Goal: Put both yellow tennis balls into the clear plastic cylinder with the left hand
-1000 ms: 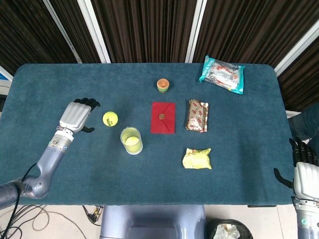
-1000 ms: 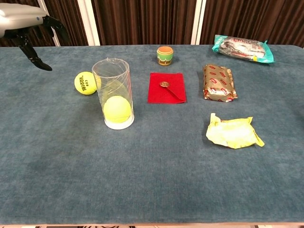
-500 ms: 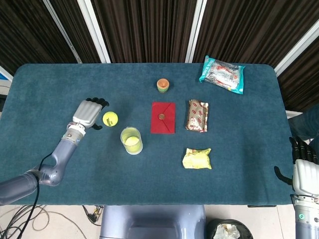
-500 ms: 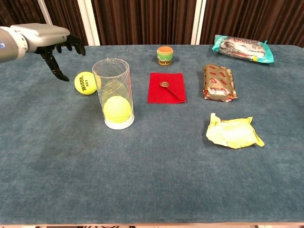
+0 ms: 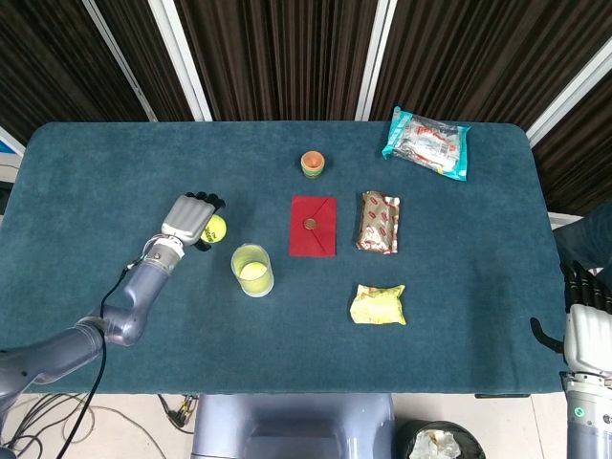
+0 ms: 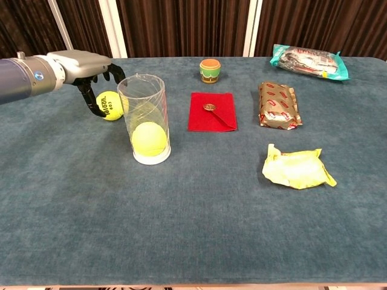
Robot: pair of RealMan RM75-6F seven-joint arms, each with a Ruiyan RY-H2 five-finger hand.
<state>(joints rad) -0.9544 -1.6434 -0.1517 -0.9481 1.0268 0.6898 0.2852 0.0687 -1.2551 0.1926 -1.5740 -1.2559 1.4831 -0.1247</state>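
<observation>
One yellow tennis ball (image 5: 216, 228) (image 6: 110, 105) lies on the blue table, just left of the clear plastic cylinder (image 5: 252, 271) (image 6: 144, 121). The cylinder stands upright, and a second yellow ball (image 6: 149, 138) rests at its bottom. My left hand (image 5: 189, 218) (image 6: 89, 65) arches over the loose ball from the left, fingers spread above it and the thumb curved down along its left side. The ball still sits on the cloth. My right hand (image 5: 583, 330) hangs off the table's right front corner, holding nothing.
A red envelope (image 5: 313, 229) (image 6: 212, 115) with a round seal on it lies right of the cylinder. Behind it stands an orange cup (image 5: 313, 163) (image 6: 210, 70). Further right are a brown snack pack (image 5: 378, 222), a yellow packet (image 5: 378, 304) and a teal bag (image 5: 426, 142).
My left hand has moved right and lowered until its fingers cover the loose ball. The ball, the cylinder and the right hand have stayed in place.
</observation>
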